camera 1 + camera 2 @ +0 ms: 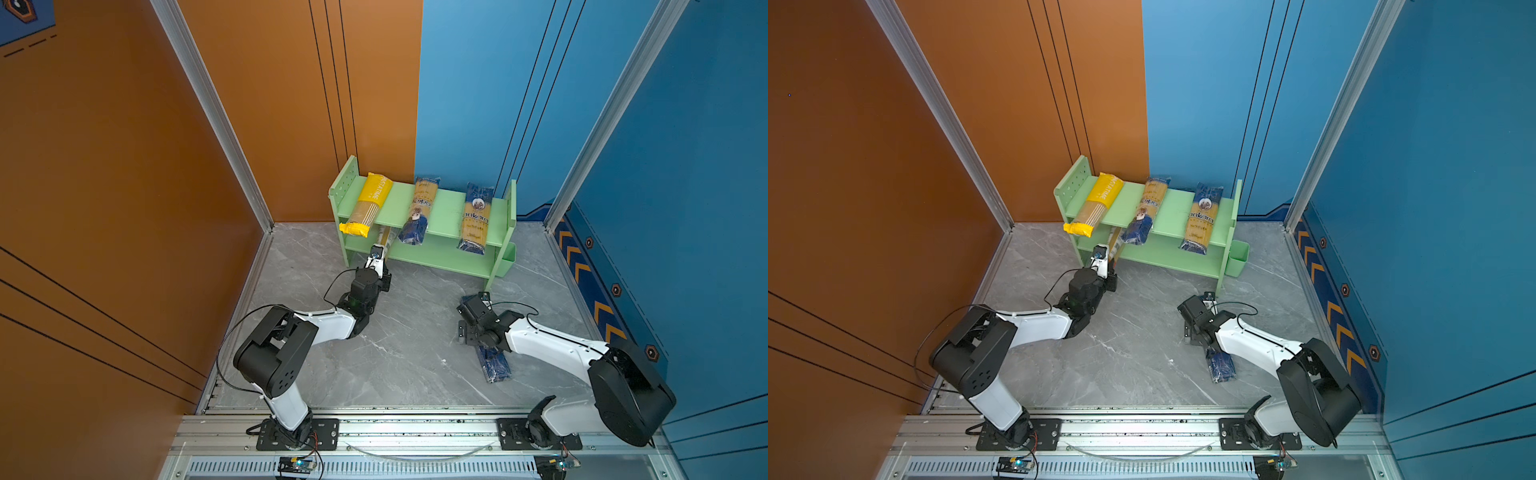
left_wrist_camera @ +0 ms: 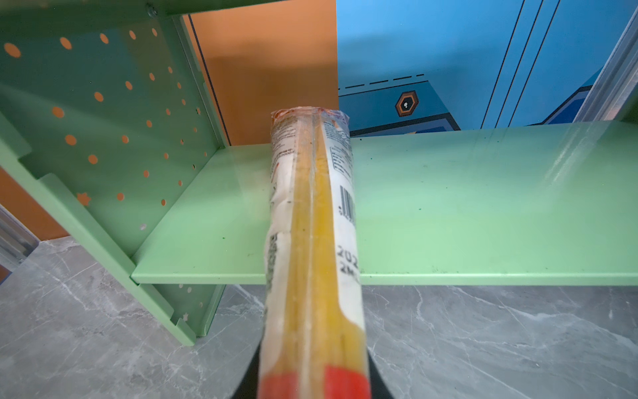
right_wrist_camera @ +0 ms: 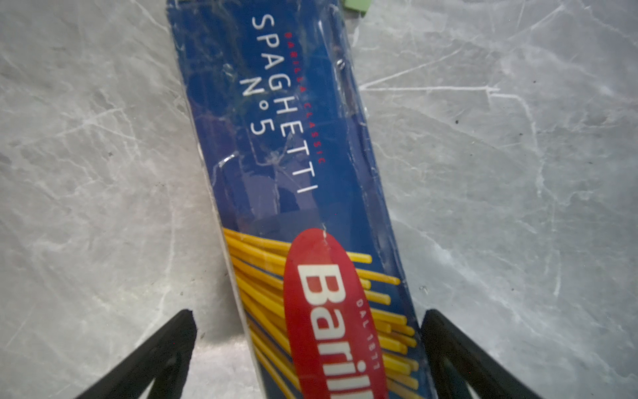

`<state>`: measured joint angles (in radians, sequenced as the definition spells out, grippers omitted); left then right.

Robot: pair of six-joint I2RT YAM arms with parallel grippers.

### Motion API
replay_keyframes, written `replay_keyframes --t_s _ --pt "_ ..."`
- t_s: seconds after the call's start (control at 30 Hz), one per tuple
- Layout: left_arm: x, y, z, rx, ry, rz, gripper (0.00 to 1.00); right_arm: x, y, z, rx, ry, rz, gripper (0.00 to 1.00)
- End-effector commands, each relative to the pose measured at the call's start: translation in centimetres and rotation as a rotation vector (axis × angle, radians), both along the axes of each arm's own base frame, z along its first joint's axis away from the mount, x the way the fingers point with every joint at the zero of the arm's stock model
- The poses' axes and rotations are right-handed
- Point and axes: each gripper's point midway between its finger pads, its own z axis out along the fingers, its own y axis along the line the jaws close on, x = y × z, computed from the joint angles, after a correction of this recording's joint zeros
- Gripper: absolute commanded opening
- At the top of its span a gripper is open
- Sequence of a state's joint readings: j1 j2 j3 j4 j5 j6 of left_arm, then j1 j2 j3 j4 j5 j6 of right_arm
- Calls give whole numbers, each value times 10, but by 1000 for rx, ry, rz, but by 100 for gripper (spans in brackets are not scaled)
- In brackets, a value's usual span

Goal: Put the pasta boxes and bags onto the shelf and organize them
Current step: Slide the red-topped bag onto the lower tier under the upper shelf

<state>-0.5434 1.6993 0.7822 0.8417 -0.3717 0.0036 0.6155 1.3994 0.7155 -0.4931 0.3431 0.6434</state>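
Fingers (image 3: 162, 345) spread on my right gripper (image 3: 309, 314), astride the stiff, slick dark blue Barilla spaghetti pack (image 3: 293, 155); I'd clamp mid-length. Left gripper (image 1: 377, 251) pinches the red-ended clear pack (image 2: 310, 224).

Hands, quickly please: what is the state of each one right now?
Left hand: closed, holding the red-ended clear pack.
Right hand: open, astride the Barilla pack, not gripping it.
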Motion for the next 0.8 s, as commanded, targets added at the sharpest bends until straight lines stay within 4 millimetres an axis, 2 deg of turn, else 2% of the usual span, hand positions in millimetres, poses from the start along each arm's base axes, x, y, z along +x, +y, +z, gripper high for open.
replay_keyframes --t_s 0.0,0.77 --pt "10 -4 85 -146 -240 -1 0 2 -4 8 -1 -26 1 100" --pt "27 -14 84 -142 -240 -4 0 -2 -13 8 7 -27 -18 100"
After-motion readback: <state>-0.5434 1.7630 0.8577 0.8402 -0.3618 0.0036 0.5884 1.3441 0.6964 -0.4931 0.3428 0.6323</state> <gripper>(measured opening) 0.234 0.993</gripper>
